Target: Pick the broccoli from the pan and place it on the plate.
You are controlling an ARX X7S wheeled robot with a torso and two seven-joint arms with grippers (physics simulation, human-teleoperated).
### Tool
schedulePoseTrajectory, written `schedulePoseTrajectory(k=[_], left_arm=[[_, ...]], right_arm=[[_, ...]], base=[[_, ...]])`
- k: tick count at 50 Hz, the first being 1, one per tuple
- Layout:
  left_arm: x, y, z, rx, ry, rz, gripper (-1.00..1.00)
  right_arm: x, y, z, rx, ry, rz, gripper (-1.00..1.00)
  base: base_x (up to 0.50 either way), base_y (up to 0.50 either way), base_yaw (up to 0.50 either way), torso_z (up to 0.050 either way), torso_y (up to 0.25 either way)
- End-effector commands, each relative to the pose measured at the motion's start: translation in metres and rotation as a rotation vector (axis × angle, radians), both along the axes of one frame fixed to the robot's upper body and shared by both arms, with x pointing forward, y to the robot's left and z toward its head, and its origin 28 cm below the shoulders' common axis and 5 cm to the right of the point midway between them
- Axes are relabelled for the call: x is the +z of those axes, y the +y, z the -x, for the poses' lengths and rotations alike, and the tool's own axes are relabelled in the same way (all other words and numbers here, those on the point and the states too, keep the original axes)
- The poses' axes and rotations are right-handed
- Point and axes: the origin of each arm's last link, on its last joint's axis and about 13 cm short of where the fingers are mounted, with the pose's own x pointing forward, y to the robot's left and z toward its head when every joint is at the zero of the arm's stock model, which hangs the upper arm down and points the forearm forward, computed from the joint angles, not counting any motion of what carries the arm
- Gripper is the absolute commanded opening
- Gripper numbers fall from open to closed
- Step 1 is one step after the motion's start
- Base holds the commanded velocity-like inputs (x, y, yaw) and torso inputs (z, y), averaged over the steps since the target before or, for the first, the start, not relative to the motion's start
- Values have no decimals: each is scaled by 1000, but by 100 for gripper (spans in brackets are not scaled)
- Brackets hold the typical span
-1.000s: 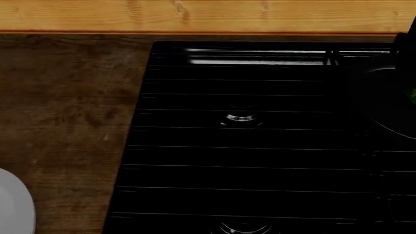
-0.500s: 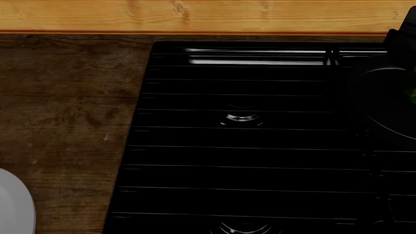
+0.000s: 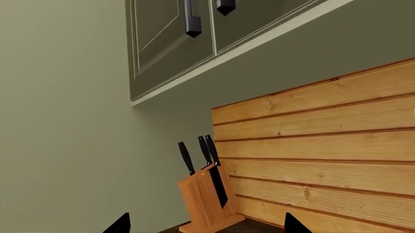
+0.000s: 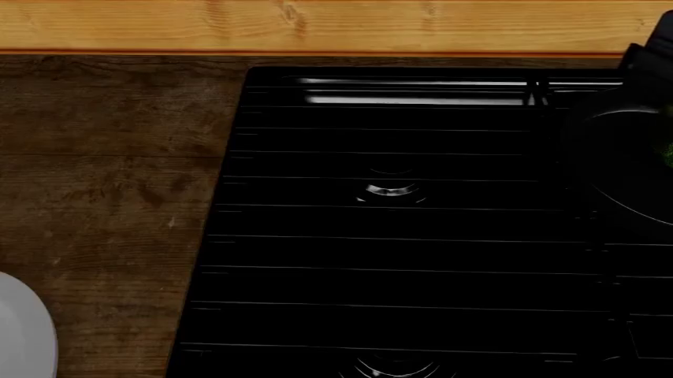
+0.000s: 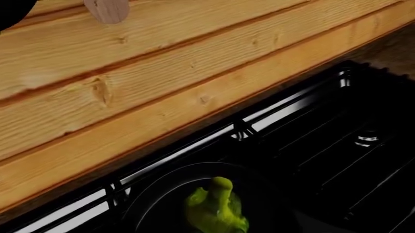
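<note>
The broccoli point(image 5: 215, 209), a lumpy yellow-green floret, lies in the black pan point(image 5: 152, 206) on the stove, close below the right wrist camera. In the head view the pan point(image 4: 620, 169) is cut by the right edge, with a sliver of the broccoli point(image 4: 667, 154) showing. A dark part of my right arm point(image 4: 654, 46) shows above the pan; its fingers do not show. The white plate point(image 4: 24, 331) is at the lower left edge on the wooden counter. My left gripper point(image 3: 207, 228) is open and empty, raised and facing the wall.
The black stove point(image 4: 399, 220) with grates and burners fills the middle and right. The brown wooden counter point(image 4: 105, 173) lies to its left. A plank backsplash point(image 4: 315, 24) runs along the back. A knife block point(image 3: 206, 201) stands by the wall under green cabinets point(image 3: 168, 43).
The dark part of my right arm has come a little further into the head view at the top right, above the pan. Nothing else has moved.
</note>
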Motion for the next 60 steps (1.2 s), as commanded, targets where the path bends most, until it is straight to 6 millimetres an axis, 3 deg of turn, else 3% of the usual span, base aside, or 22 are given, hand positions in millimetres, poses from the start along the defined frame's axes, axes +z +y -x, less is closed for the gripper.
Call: schedulePoseTrajectory(k=[1, 18, 60], left_arm=[[1, -2, 0, -2, 4, -5, 100], [2, -4, -4, -12, 16, -7, 100], [-1, -7, -8, -11, 40, -11, 100]], right_arm=[[-5, -6, -8, -22, 5, -28, 100], [-17, -14, -22, -54, 27, -97, 100], [-35, -10, -58, -46, 71, -139, 100]], base=[[0, 0, 0, 0, 0], [0, 0, 0, 0, 0], [0, 0, 0, 0, 0]])
